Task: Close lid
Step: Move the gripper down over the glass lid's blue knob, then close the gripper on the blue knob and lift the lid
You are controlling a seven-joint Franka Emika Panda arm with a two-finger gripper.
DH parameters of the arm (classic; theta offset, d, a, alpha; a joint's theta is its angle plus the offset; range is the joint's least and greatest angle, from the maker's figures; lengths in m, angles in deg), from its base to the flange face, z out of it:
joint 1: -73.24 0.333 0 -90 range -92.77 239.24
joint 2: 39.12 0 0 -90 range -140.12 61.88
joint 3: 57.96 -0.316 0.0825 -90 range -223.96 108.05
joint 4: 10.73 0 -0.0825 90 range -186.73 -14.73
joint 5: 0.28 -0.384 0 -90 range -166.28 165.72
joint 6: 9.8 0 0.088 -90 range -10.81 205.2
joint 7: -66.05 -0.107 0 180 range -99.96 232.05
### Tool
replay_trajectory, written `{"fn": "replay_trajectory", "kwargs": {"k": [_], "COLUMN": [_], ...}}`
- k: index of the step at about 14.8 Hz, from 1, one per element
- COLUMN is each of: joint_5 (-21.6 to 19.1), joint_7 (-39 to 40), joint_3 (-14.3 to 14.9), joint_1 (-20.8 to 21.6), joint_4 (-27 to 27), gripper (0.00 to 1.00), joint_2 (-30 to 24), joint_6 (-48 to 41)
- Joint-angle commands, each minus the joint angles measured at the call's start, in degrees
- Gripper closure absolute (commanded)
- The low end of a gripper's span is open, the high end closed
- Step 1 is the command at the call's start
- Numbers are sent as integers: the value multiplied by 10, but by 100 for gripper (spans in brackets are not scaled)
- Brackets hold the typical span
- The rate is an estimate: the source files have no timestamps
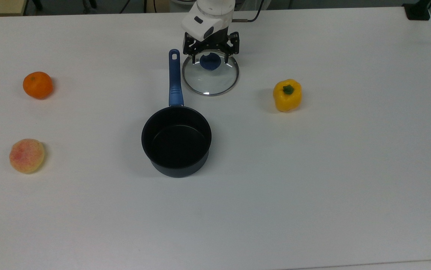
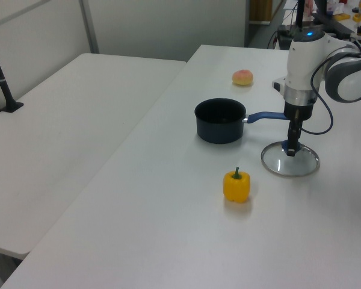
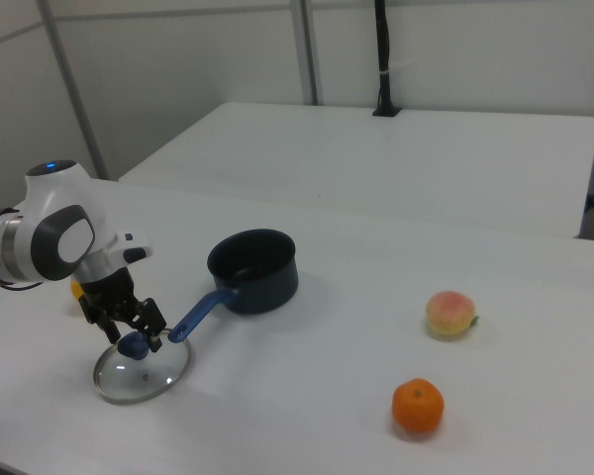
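Straddling the blue knob (image 1: 210,62) with the claw (image 1: 211,59), fingers spread to either side and not yet pinching. Sitting low over the lid (image 1: 210,77), which lies flat on the tabletop (image 1: 313,168) just beside the pan handle (image 1: 174,78), at the top view's right of it. Standing apart from the pan (image 1: 176,140), whose mouth is open and empty, nearer the top view's bottom. Judging the step in hand as the grasp of the knob. Next calling for pressing the fingers together on the knob, lifting straight up, carrying across the handle and setting the rim level on the pan mouth. Resting well clear on the tabletop: a yellow pepper (image 1: 287,95), an orange (image 1: 37,85) and a peach (image 1: 27,155). Reading no lettering on lid, pan or arm.
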Motion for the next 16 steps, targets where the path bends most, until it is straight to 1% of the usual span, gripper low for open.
{"fn": "replay_trajectory", "kwargs": {"k": [1, 3, 4, 6, 8, 9, 12, 16], "joint_5": [38, 42, 42, 42, 42, 42, 42, 42], "joint_7": [-45, -47, -47, -47, -44, -43, -41, -37], "joint_3": [-7, -11, -11, -12, -12, -17, -47, -69], "joint_1": [0, -2, -2, -2, -2, -2, -7, -7], "joint_4": [-7, -8, -8, -8, -5, -3, 14, 45], "gripper": [13, 31, 44, 61, 75, 75, 75, 75], "joint_2": [8, 9, 9, 7, 6, 3, -8, -18], "joint_6": [24, 22, 17, 14, 0, -16, -71, -142]}}
